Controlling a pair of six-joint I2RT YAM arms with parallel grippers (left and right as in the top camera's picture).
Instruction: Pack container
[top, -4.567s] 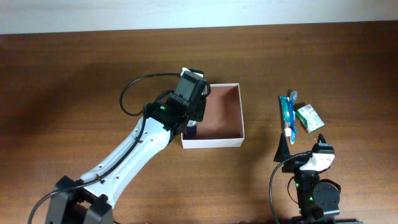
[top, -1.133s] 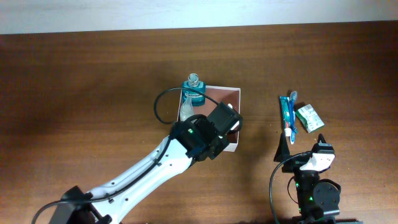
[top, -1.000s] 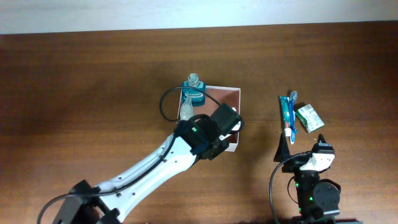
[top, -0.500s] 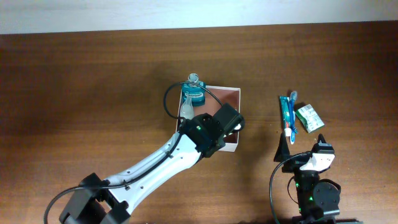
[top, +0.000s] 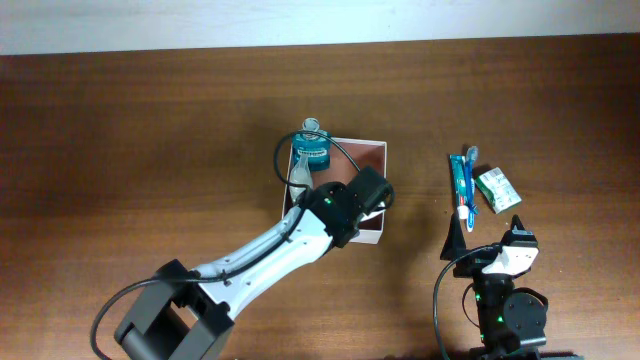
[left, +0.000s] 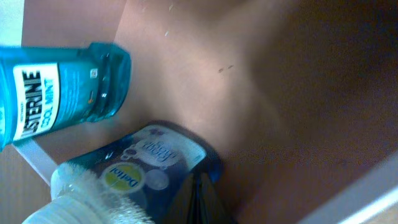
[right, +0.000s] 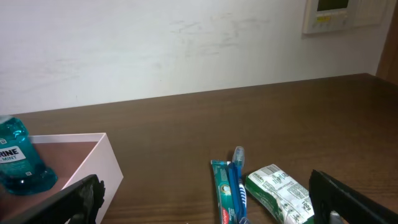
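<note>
The container is a shallow white box with a reddish-brown floor at the table's middle. A blue mouthwash bottle stands in its back left corner, label facing the left wrist camera. A dark blue bottle with a white cap stands beside it. My left gripper is down inside the box, shut with nothing between its fingers, tips right beside the dark blue bottle. My right gripper stands open and empty near the front right, short of a toothpaste tube.
To the right of the box lie the toothpaste tube with a blue toothbrush on it, and a green-and-white packet. The left arm stretches diagonally over the box's front left. A white wall runs along the table's far edge.
Earlier the left gripper was over the box's left edge; now it is in the right half and both bottles show. Over the last second it shifted slightly. The right arm is still.
</note>
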